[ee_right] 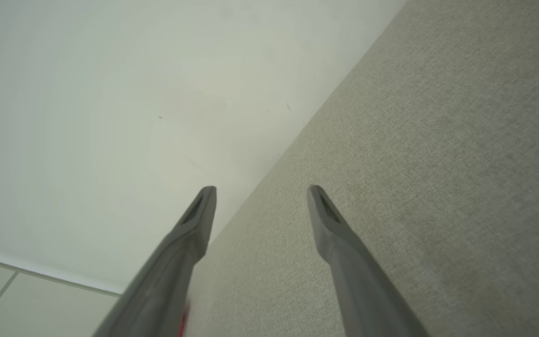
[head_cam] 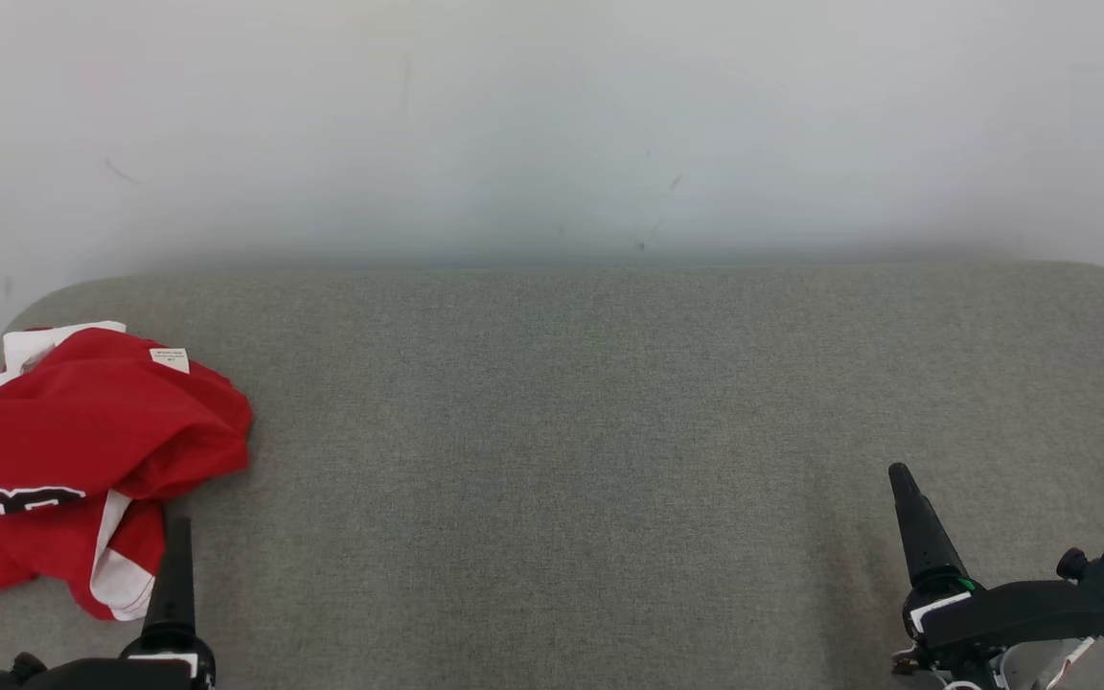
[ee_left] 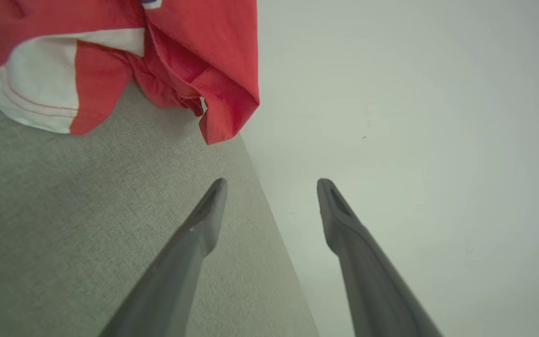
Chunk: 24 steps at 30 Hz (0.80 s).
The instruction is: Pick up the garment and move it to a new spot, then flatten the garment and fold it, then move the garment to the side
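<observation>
My left gripper (ee_left: 272, 183) stood spread and empty, my right gripper (ee_right: 261, 188) likewise, crumpled red garment (head_cam: 82, 450) lay at nine o'clock on the grey table (head_cam: 552, 431), just beside my left gripper

1 red garment (head_cam: 82, 460) lies at the left on 1 grey table (head_cam: 562, 431) below 1 white wall (head_cam: 552, 125). There are 2 grippers: the left gripper (ee_left: 272, 185) and the right gripper (ee_right: 261, 192).

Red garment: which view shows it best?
The head view: the red garment lies almost whole, crumpled at the table's left end. The left wrist view gives a close red fold and white hem; the right wrist view, a tiny red sliver.
</observation>
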Tool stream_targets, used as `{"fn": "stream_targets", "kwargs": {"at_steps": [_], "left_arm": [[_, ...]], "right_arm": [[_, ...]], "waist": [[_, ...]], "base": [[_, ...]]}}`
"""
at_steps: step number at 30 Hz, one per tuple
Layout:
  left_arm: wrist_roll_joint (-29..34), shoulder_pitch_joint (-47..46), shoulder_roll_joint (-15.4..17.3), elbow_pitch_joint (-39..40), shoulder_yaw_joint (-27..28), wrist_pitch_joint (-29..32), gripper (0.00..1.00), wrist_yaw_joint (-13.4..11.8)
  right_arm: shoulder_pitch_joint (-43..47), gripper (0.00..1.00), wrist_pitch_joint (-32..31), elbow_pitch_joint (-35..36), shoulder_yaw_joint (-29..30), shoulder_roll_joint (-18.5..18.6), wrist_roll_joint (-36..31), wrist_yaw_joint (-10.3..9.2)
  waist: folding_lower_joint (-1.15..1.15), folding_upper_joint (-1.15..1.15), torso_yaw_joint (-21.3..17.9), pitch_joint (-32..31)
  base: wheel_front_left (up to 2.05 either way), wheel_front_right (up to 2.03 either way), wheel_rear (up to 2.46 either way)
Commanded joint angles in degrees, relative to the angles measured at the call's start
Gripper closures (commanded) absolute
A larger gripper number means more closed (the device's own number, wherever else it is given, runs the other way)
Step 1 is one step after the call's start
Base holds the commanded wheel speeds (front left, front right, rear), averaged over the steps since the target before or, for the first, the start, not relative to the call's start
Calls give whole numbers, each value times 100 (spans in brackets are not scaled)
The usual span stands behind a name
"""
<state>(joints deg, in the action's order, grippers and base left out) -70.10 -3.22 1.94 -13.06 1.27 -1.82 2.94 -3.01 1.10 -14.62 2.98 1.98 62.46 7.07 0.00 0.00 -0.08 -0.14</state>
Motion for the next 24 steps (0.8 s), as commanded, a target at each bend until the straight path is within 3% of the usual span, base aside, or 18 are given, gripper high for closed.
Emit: {"fn": "stream_targets", "kwargs": {"at_steps": [1,24], "left_arm": [[144,-136,57,104,-17,-41,0,-16],[2253,-213,423,124,-648,-139,0,-576]], "right_arm": [[-137,0,42,99,-5,50,-145,32],[-12,0,-213,636,-8,71,-2451,40]], "waist": [[0,0,0,-1],[0,0,-10,-59]], "base": [[0,0,0],[0,0,0]]}}
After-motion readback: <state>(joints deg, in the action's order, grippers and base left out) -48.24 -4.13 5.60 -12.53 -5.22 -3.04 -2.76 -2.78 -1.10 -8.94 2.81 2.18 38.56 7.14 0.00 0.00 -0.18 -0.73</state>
